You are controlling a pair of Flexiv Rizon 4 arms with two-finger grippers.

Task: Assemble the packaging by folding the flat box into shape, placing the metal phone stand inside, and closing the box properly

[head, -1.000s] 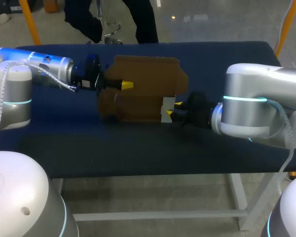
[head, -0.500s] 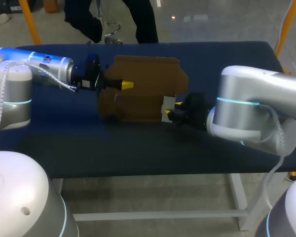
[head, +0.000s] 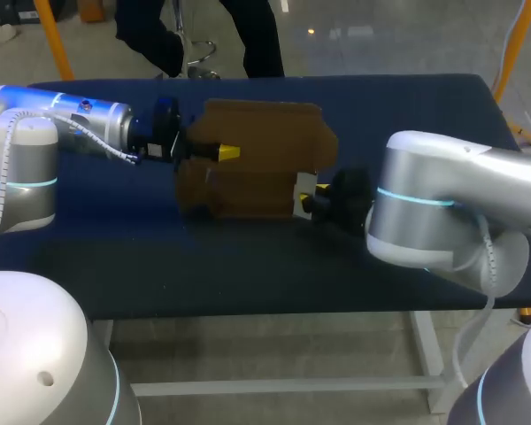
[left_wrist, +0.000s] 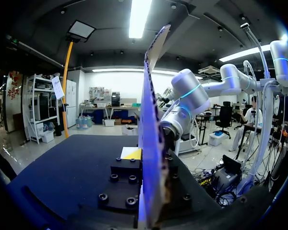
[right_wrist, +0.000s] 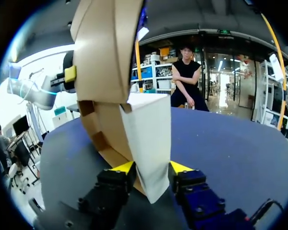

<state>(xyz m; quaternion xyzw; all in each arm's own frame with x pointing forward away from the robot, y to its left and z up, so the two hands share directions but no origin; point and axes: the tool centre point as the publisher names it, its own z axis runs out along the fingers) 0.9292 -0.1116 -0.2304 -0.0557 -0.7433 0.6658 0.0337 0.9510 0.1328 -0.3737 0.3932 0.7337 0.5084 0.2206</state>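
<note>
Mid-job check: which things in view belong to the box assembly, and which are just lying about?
Job:
- box, held by left gripper
- its white flap, between right gripper's open fingers
- phone stand: not in view

Not the job:
- table only

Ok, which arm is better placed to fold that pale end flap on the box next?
Right, probably: the right gripper is half open around the pale flap at one end of the cardboard box, while the left gripper grips the opposite panel and can steady it.
</note>
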